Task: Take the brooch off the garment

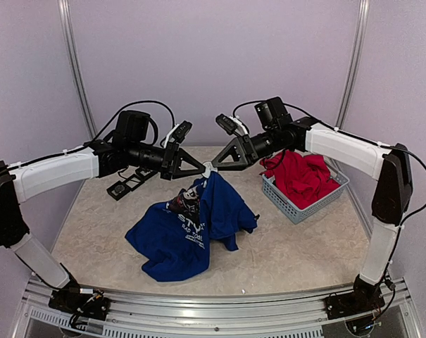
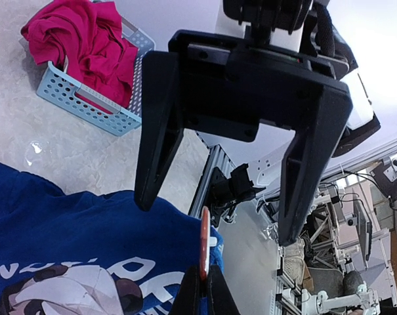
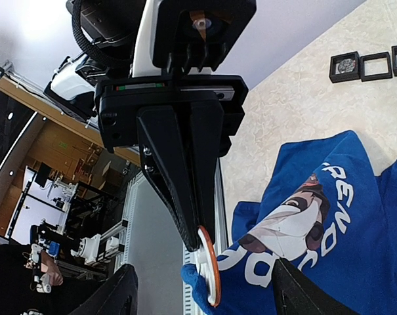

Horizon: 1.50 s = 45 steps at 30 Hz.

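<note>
Looking at the brooch first: it's a small white disc with an orange rim, up in the air over the middle of the table, and the left gripper has it pinched edge-on between closed fingers. The blue T-shirt rises to a peak right at that spot, with a bunch of fabric hugging the disc, while most of the shirt lies crumpled on the table below, printed side up. So my read is the brooch isn't off yet and the shirt is basically dangling from it. The right gripper faces it head-on from the right, spread wide, one finger either side of the brooch and touching nothing as far as I can see. Progress-wise I'd say the grab and lift are done, and the actual separating is what's left: the right one probably has to clamp the fabric just beside the pin so the two can pull apart. Further out, a red garment sits piled in a light blue basket on the right, and a few small black display boxes sit at the far left.
</note>
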### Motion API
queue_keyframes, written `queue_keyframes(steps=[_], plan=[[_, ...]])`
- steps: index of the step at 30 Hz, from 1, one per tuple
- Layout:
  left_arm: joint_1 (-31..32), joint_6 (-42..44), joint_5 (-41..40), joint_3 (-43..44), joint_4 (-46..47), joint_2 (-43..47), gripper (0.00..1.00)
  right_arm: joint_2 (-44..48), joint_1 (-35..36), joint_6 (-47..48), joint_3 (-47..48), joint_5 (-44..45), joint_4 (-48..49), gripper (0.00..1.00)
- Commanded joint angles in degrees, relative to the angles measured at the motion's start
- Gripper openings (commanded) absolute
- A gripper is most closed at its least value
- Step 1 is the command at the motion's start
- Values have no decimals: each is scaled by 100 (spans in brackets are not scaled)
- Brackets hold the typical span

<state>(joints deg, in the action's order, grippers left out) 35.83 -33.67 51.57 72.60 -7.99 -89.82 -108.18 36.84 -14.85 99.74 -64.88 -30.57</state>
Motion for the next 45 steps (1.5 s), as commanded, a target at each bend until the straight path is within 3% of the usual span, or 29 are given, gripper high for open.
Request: queue_keyframes(steps=[1, 8, 20, 45], plan=[[-84, -255, -23, -100, 545, 218, 0, 381, 9, -677, -648, -106, 1136, 76], [-138, -298, 103, -67, 623, 155, 0, 415, 142, -1143, -1091, -123, 1860, 74], [-151, -280, 156, -25, 613, 89, 0, 216, 148, -1579, -1062, -267, 2375, 45], [-200, -210, 168, 27, 576, 90, 0, 108, 148, -1732, -1124, -283, 2493, 6]])
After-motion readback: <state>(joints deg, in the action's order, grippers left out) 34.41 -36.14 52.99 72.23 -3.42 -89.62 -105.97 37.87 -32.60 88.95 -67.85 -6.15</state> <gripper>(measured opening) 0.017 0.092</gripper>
